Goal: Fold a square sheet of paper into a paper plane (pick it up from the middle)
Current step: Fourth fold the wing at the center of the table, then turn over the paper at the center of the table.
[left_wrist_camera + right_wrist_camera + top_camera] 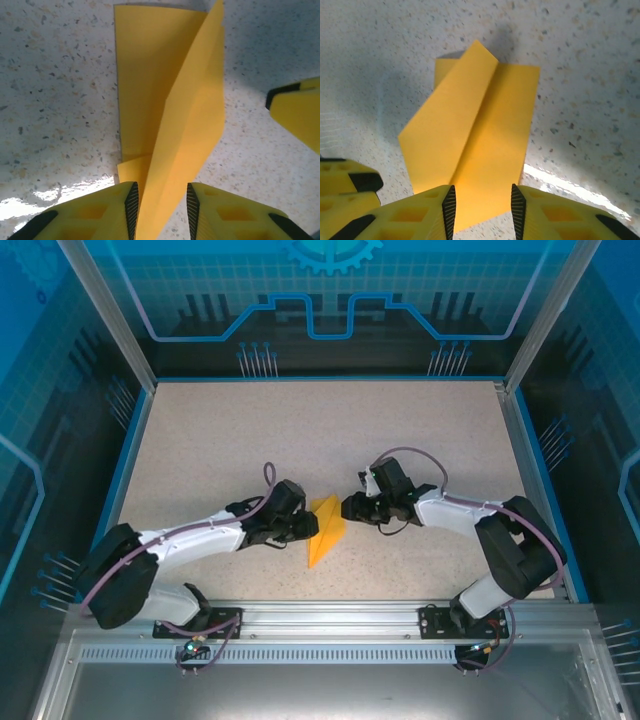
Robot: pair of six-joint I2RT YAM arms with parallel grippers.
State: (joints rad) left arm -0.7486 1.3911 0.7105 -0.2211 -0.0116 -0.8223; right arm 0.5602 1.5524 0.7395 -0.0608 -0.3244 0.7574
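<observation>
Left wrist, left gripper (161, 210): I see fingers apart, a raised fold of the paper plane (170, 100) standing between them, unpinched.
Right wrist, right gripper (481, 210): fingers apart, straddling the paper plane's near edge.
Top external, paper plane (327, 530): lies on the table (300, 430), left gripper at its left, right gripper at its right.

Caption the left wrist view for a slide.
Folded orange-yellow paper sheet on the speckled table, near end inside the open left hand.

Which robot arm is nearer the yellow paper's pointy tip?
The left end effector: it sits closer to the paper plane's pointed near tip, while the right end effector is by its wider far end.
</observation>
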